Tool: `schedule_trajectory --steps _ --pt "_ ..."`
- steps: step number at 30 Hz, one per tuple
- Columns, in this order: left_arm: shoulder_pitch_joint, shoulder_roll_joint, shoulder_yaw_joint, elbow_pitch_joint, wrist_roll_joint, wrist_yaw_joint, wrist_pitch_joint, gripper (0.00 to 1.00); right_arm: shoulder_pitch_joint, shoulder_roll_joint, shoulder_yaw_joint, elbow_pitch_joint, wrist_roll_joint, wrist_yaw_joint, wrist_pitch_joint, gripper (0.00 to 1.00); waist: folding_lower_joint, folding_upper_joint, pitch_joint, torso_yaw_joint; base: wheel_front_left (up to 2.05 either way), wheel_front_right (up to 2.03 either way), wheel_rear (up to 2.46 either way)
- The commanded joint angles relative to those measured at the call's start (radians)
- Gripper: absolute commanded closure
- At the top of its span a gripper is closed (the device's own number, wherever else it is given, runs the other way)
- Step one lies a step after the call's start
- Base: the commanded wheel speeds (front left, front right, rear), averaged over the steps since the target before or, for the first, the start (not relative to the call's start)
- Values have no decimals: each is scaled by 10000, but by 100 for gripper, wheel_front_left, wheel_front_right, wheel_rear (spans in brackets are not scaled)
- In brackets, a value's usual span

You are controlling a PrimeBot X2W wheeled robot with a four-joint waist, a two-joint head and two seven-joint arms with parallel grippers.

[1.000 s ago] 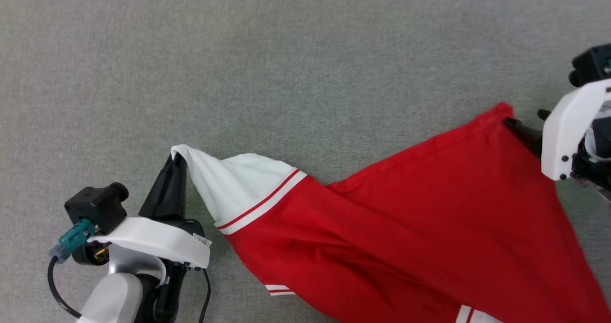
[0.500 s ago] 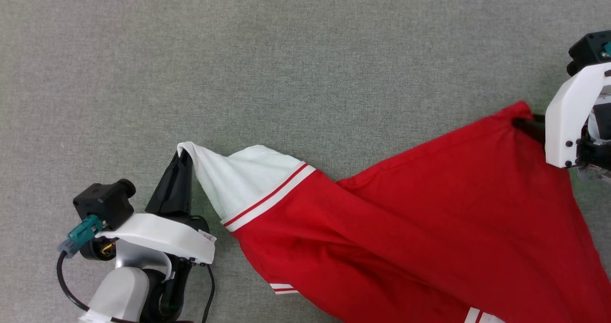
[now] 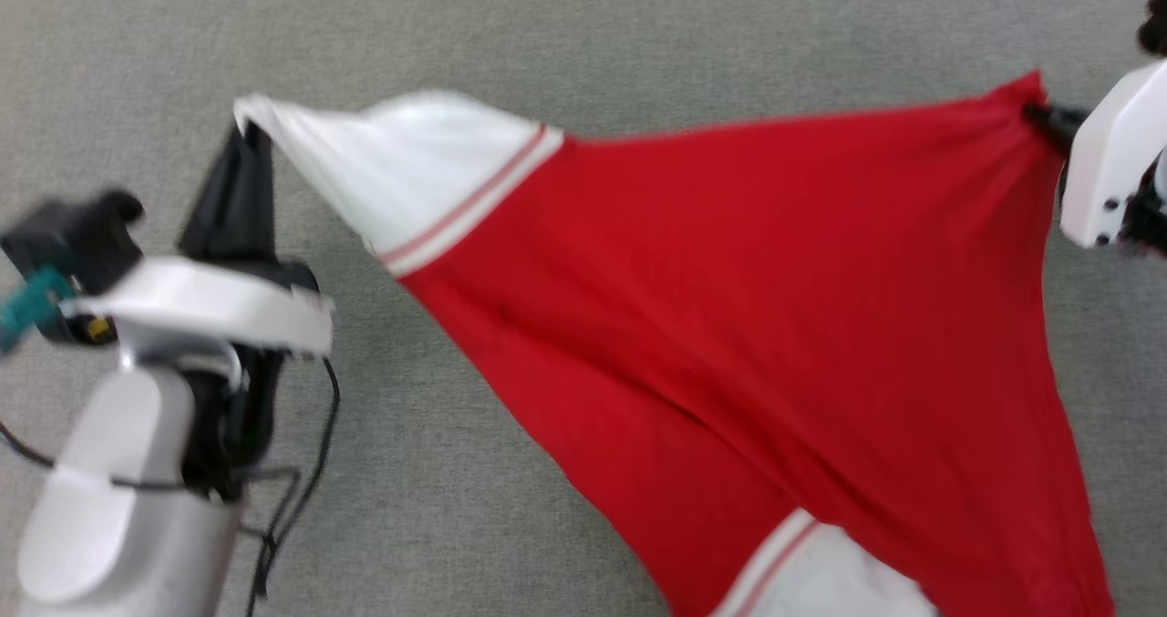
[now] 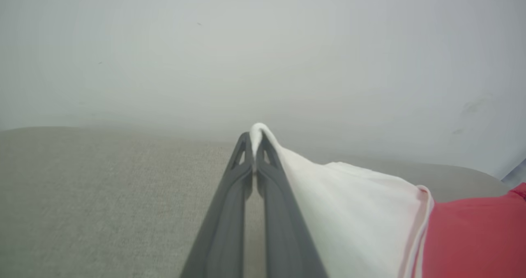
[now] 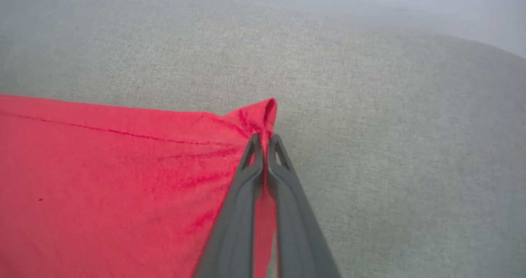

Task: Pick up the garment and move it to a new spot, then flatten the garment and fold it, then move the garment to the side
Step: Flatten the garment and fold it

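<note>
Left hand (image 4: 254, 141) clamps garment (image 3: 729, 280) sleeve tip | right hand (image 5: 266, 140) clamps red corner | edge between taut

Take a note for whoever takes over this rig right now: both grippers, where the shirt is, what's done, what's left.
Left gripper: shut on the shirt at its white sleeve tip.
Right gripper: shut on a red corner of it.
Shirt: stretched taut between the grippers over the grey cloth surface; its lower part runs off the head view.
Done: pick-up.
To do: set down at a new spot, flatten, fold, move aside.
</note>
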Motion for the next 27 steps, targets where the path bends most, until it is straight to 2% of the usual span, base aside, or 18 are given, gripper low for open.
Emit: schedule_trajectory --steps 1,8,15,21,27 --pt "-462 67 91 114 -19 -19 86 100 -306 78 -150 60 -158 -7 -210 100 -1 0 -98 -139 0 0 0" --pt "-3591 98 107 1553 -12 -324 527 100 -1678 411 -1231 456 -1077 -7 -1374 100 -1 0 73 -323 0 0 0" --pt "-6785 120 179 3417 203 -440 524 100 -3427 709 -1976 566 -1969 -8 -2442 100 -1 0 626 -504 0 0 0" --pt "-9199 307 106 4660 564 -561 461 100 -5105 879 -2398 619 -2629 -11 -3269 100 -1 0 1130 -599 0 0 0" --pt "-11153 431 111 5584 704 -683 460 100 -6735 1090 -2359 881 -3046 -11 -3792 100 -1 0 1642 -662 0 0 0"
